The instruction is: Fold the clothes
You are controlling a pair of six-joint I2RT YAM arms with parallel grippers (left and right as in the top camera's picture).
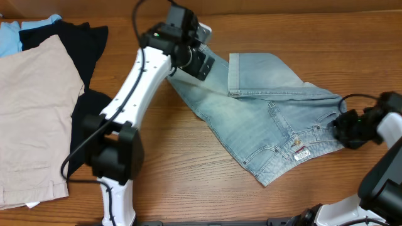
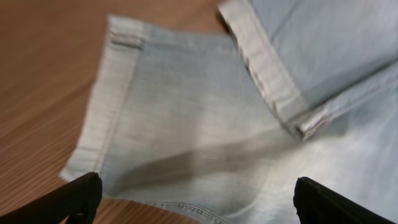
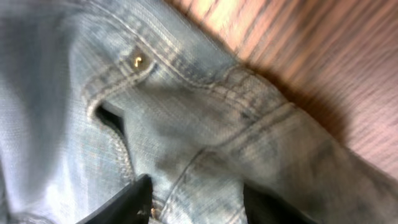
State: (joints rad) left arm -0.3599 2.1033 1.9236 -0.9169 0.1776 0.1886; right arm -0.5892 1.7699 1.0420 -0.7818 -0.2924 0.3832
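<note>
Left gripper [image 2: 196, 202], jaws fully spread and empty, hovered over a hemmed leg end [image 2: 102, 118]. Right gripper [image 3: 193, 202] straddled the waistband; its jaws were opening. Faded light blue denim shorts [image 1: 264, 119] lay flat on the table [image 1: 188, 182], centre-right.

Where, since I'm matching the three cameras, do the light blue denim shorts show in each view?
Overhead: denim shorts spread from centre to right.
Left wrist: they fill most of the frame, hemmed leg end at left.
Right wrist: close up, filling the left and bottom; pocket rivet at upper left.
Shared landmark: the wooden table, visible in all three.
</note>
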